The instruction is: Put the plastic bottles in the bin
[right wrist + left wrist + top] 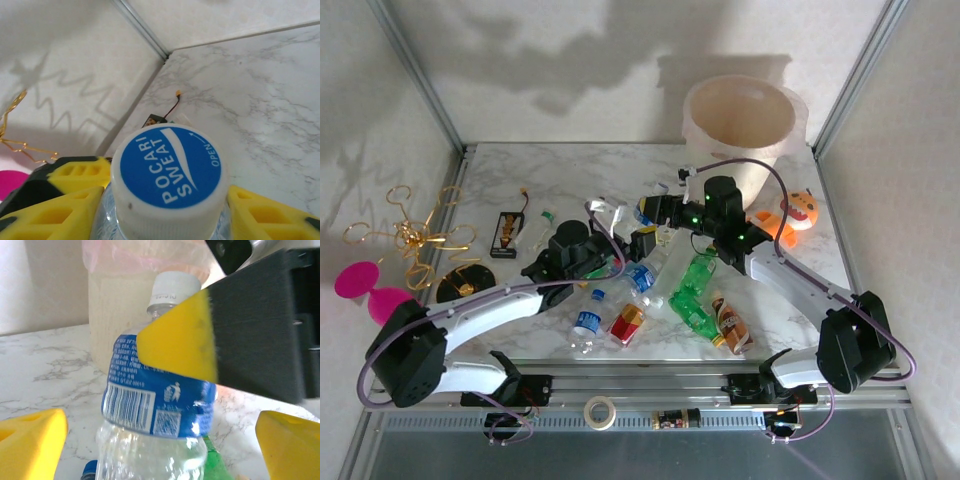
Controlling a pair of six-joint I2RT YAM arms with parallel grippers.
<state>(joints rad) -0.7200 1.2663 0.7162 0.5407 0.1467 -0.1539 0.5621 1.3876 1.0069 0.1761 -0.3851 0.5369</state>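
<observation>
Grips a clear, crinkled bottle (pixel 155 405), blue-labelled and white-capped, over the middle of the marbled counter (pixel 570 170) in the clamped jaws of the right gripper (pixel 167 200), with the jaws of the left gripper (pixel 160 440) wide apart around it. Shows the round, cream, translucent bin (pixel 745 120) at the far right, and green, red and brown-labelled plastic bottles (pixel 695 290) lying loose nearer.

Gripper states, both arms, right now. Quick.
Left gripper: open, fingers wide on either side of the blue-labelled bottle, not gripping it.
Right gripper: closed on that bottle.

Glossy clear plastic bottle (pixel 150 412), marbled tabletop (pixel 45 360)
</observation>
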